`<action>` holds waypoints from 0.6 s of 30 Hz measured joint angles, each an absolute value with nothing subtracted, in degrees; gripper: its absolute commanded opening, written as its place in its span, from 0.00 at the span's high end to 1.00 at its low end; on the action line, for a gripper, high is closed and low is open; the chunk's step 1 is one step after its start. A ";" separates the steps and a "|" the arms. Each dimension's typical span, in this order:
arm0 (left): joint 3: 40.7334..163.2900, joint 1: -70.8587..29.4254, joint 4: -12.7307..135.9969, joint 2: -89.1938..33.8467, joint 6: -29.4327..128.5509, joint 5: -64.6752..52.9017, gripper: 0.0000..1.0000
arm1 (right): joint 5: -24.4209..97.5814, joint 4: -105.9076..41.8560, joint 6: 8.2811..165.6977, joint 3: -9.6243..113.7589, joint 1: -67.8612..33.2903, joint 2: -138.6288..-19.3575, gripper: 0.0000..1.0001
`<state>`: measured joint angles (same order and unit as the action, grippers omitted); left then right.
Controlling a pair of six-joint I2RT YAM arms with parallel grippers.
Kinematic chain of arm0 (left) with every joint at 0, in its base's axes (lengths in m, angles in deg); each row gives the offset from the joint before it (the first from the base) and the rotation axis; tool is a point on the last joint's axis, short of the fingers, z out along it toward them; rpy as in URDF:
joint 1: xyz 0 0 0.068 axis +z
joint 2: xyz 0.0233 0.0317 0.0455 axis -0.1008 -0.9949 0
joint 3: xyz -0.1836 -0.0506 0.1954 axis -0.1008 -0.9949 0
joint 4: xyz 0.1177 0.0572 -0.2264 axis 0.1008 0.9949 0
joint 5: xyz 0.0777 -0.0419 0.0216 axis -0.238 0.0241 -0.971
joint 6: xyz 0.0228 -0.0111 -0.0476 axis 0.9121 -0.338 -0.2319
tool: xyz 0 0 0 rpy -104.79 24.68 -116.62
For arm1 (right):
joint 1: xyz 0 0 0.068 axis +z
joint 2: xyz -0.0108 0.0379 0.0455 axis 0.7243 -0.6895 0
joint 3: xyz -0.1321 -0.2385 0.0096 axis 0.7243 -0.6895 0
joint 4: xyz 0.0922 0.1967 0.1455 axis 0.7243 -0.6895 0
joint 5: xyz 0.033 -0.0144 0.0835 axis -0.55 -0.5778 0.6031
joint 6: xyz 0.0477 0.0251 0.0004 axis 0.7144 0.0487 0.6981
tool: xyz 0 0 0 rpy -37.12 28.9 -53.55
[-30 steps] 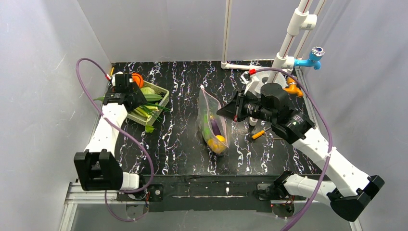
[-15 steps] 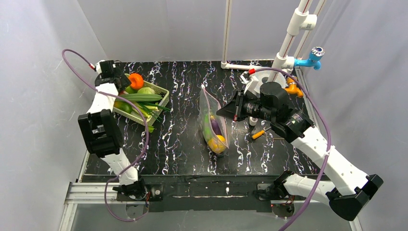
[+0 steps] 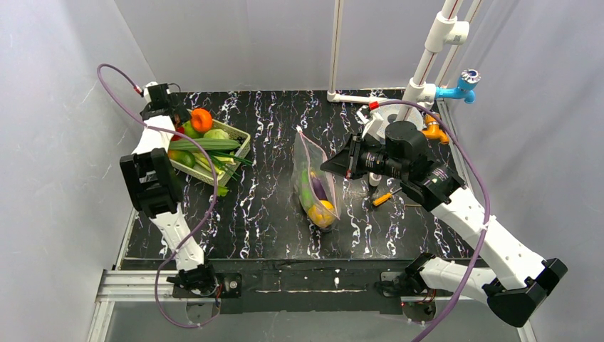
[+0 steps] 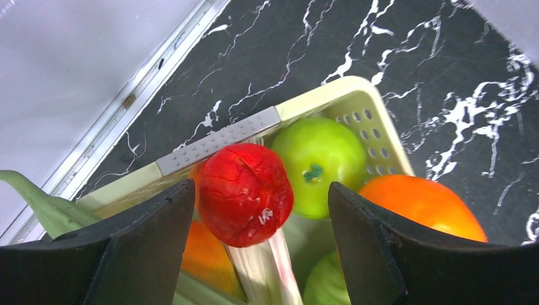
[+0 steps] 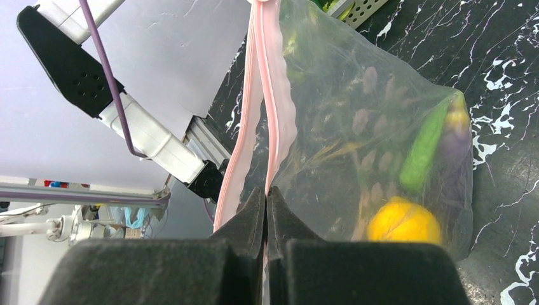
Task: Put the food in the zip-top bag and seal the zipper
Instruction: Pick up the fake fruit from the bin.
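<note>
The clear zip-top bag (image 3: 317,187) stands mid-table, held up by its pinkish zipper (image 5: 270,95). My right gripper (image 5: 266,190) is shut on the zipper strip at the bag's mouth (image 3: 329,165). Inside the bag lie a yellow fruit (image 5: 403,222), a green cucumber (image 5: 424,152) and a purple eggplant (image 5: 454,149). My left gripper (image 4: 260,190) is open over the far left corner of the pale green basket (image 4: 356,95). A red tomato (image 4: 245,194) sits between its fingers without touching them. A green apple (image 4: 320,166) and an orange fruit (image 4: 423,203) lie beside the tomato. The left gripper also shows in the top view (image 3: 169,117).
The basket (image 3: 241,148) holds long green leaves (image 3: 214,144) and more round fruit. An orange-handled tool (image 3: 384,197) lies to the right of the bag. White pipes (image 3: 427,64) with a blue tap (image 3: 464,85) stand at the back right.
My left arm has folded back, and its gripper has moved from over the basket's middle to the far left corner. The right arm and the bag have not moved.
</note>
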<state>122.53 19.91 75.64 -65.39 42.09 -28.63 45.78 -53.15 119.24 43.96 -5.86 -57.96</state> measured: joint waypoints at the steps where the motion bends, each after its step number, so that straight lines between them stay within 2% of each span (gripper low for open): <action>1: 122.61 20.04 75.73 -66.04 42.13 -28.69 0.26 | 45.78 -53.17 119.33 43.96 -5.86 -57.96 0.99; 7: 123.71 20.70 76.75 -69.04 42.48 -28.50 0.31 | 45.78 -53.30 119.90 43.96 -5.86 -57.96 0.99; 13: 128.32 20.72 80.01 -72.58 42.57 -29.39 0.54 | 45.78 -53.84 120.51 44.14 -5.86 -57.96 0.99; 18: 128.95 20.70 81.12 -72.62 42.62 -29.59 0.62 | 45.78 -54.00 120.69 44.24 -5.86 -58.03 0.99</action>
<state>128.95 20.70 81.12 -72.62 42.62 -29.59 45.78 -54.00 120.69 44.24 -5.86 -58.03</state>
